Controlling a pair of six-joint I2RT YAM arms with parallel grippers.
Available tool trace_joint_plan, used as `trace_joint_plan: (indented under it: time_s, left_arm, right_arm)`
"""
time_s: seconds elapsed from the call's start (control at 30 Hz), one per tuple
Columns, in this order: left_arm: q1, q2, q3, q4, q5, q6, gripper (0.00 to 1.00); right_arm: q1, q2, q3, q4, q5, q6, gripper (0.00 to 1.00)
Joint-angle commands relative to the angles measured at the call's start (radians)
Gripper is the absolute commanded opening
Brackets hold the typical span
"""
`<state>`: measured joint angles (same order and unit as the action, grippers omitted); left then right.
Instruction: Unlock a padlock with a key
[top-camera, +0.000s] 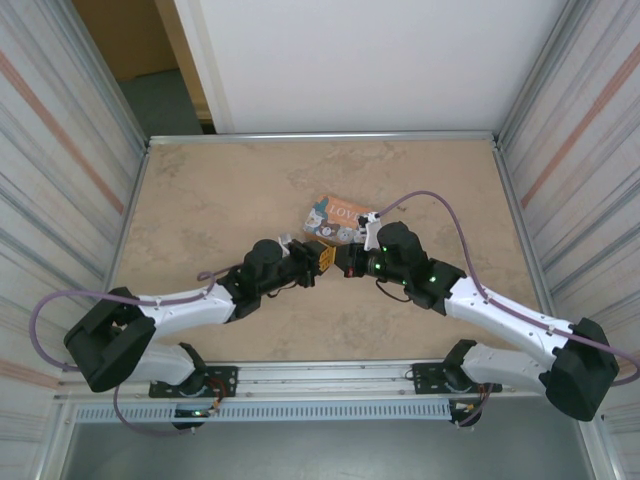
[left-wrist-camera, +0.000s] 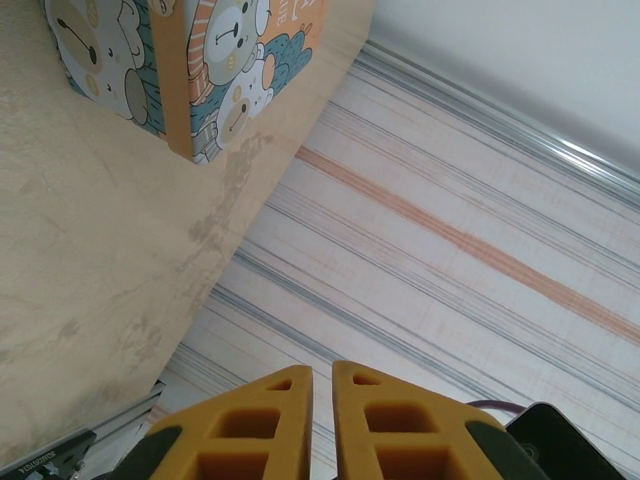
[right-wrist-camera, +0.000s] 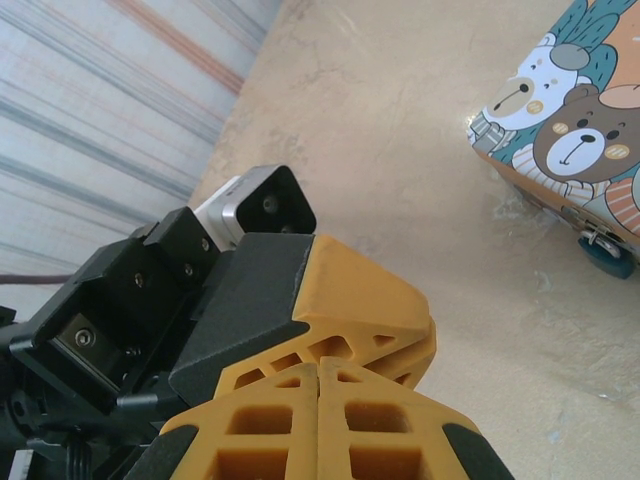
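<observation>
1. My left hand (top-camera: 325, 258) reaches inward, well above the worktop (top-camera: 220, 200). Fingers nearly together, thin slit; cannot tell if anything's pinched.
2. My right hand (top-camera: 347, 262) faces it tip to tip, fingers pressed closed.
3. Padlock (right-wrist-camera: 608, 256) lies at the tin's (right-wrist-camera: 560, 130) lower edge.

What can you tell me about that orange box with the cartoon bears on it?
The box is a flat orange rectangle printed with cartoon bears in scarves, teal leaves and the word LOVE on its lid. It looks closed and lies flat on the beige table, near its middle. A small blue padlock sits right at its base.
</observation>
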<state>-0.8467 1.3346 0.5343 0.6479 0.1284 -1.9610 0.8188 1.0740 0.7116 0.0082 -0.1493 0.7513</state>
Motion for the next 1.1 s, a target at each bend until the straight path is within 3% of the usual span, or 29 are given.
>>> trace_joint_plan:
  time_s: [0.0, 0.2, 0.27, 0.57, 0.8, 0.93, 1.07]
  left_arm:
    - [-0.007, -0.026, -0.01, -0.017, -0.024, 0.008, 0.11]
    - [-0.008, -0.04, 0.002, -0.064, -0.035, 0.051, 0.04]
    - [-0.007, -0.057, 0.011, -0.096, -0.05, 0.091, 0.0]
    - [-0.003, -0.244, 0.067, -0.298, -0.234, 0.646, 0.0]
    - [0.0, -0.304, 0.057, -0.162, -0.161, 1.065, 0.0]
    - [0.002, -0.308, 0.046, -0.055, -0.099, 1.133, 0.0]
    - [0.003, -0.31, 0.039, 0.012, -0.08, 1.141, 0.0]
  right_arm:
    - [0.004, -0.033, 0.014, -0.004, 0.024, 0.006, 0.0]
    - [0.001, -0.045, 0.008, 0.001, 0.033, 0.014, 0.0]
    - [-0.004, -0.051, 0.006, 0.001, 0.03, 0.019, 0.06]
    - [-0.108, -0.145, -0.035, 0.029, -0.072, 0.057, 0.34]
    - [-0.181, -0.131, -0.076, 0.281, -0.248, 0.169, 0.46]
    - [-0.153, -0.091, -0.052, 0.345, -0.314, 0.165, 0.49]
    - [-0.1, -0.06, -0.045, 0.343, -0.273, 0.155, 0.49]
